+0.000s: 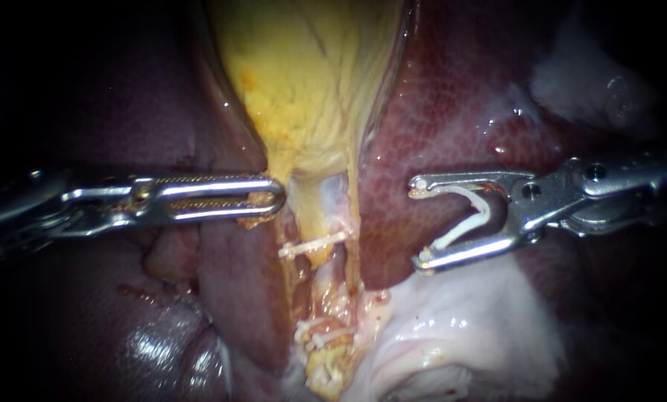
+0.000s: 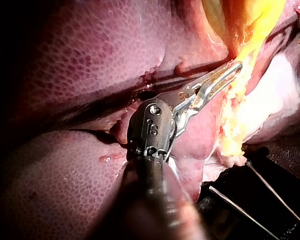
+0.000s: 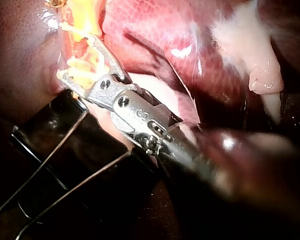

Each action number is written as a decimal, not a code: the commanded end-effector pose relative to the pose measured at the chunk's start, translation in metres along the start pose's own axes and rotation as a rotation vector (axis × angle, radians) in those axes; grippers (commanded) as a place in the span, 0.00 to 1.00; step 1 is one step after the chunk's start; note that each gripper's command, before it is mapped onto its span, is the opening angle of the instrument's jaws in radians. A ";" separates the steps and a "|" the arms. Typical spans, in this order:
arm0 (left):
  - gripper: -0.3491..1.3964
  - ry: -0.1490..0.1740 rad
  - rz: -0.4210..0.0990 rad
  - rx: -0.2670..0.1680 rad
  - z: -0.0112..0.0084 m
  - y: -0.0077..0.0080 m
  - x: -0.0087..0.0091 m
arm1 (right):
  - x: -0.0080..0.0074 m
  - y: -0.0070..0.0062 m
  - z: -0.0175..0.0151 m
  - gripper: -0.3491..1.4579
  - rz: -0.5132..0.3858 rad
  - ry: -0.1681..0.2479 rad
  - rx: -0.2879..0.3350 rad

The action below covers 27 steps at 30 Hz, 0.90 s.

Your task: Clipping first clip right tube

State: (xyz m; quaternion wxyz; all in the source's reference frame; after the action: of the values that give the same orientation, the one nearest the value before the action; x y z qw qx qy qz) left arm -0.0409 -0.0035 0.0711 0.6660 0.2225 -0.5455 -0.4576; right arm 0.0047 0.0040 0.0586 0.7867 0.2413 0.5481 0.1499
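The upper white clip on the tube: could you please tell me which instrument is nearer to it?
Left. The left instrument grips the gallbladder just up-left of the upper clip; the right instrument, holding a new clip, sits farther off to its right.

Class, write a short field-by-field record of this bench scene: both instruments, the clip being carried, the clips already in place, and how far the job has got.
left instrument: comes in from the left, tip at the narrow end of the yellow gallbladder
right instrument: jaws wide apart, carrying an open white clip between them
position: over the liver, apart from the tubes
placed clip: lies across the tubes below the gallbladder
lower clips: further down the same strip
job state: carried clip not yet on a tube
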 end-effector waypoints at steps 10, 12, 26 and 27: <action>0.00 -0.004 -0.018 0.004 -0.0037 -0.0007 -0.0032 | 0.0000 0.0000 0.0003 0.52 -0.001 0.000 0.002; 0.00 -0.019 -0.032 0.002 -0.0050 -0.0008 -0.0043 | -0.0001 -0.0001 0.0005 0.52 -0.001 0.001 0.004; 0.00 -0.054 -0.034 -0.013 -0.0092 -0.0008 -0.0063 | -0.0038 0.0000 0.0047 0.52 0.005 -0.006 0.063; 0.00 -0.054 -0.034 -0.013 -0.0092 -0.0008 -0.0063 | -0.0047 0.0001 0.0054 0.52 0.017 -0.015 0.070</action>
State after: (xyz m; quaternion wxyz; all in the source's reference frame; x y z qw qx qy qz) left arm -0.0326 -0.0004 0.0643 0.6444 0.2151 -0.5566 -0.4782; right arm 0.0083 0.0002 0.0646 0.7817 0.2780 0.5412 0.1372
